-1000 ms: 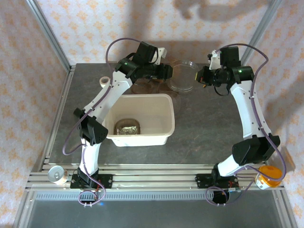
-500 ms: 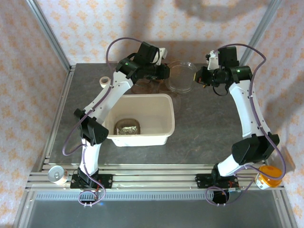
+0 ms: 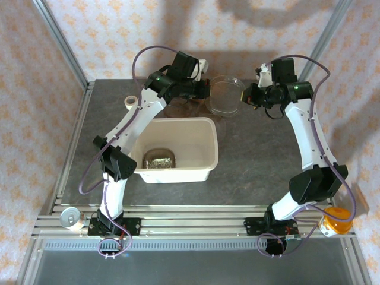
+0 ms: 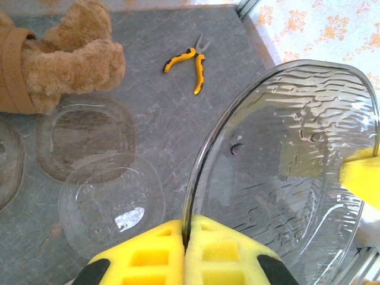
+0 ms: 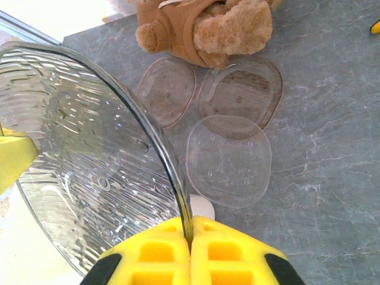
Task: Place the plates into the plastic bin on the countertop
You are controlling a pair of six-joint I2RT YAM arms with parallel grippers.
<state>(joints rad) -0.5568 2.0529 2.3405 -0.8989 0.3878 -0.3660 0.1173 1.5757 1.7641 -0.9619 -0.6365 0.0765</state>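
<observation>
**Left jaws close on the plate: both arms now hold it**

From the top camera, the held plate (image 3: 224,96) hangs in the air between the two arms, beyond the far right corner of the plastic bin (image 3: 215,148) and above the countertop (image 3: 255,160). A second ago the left gripper (image 3: 205,89) stood beside the plate's rim with its jaws apart. Now it is on the rim, opposite the right gripper (image 3: 244,95). The plate also sits more upright than it did.

In the left wrist view, the left gripper (image 4: 185,228) has its yellow pads pressed together on the near edge of the held plate (image 4: 285,166), the glass rim running up out of the seam between them. A yellow pad of the right gripper shows at the plate's far edge. Below, three loose plates (image 4: 110,202) lie flat on the countertop beside a teddy bear (image 4: 65,56), with pliers (image 4: 193,61) well apart.

In the right wrist view, the right gripper (image 5: 190,228) pinches the opposite rim in the same way. Three loose plates (image 5: 228,159) lie on the stone below, near the bear.

Judging from this, a hand-over is under way. With the left arm nearer the bin, the right jaws would likely let go next. Until then a thin glass rim is clamped from two sides, so any uneven pull could stress it or make it slip.
</observation>
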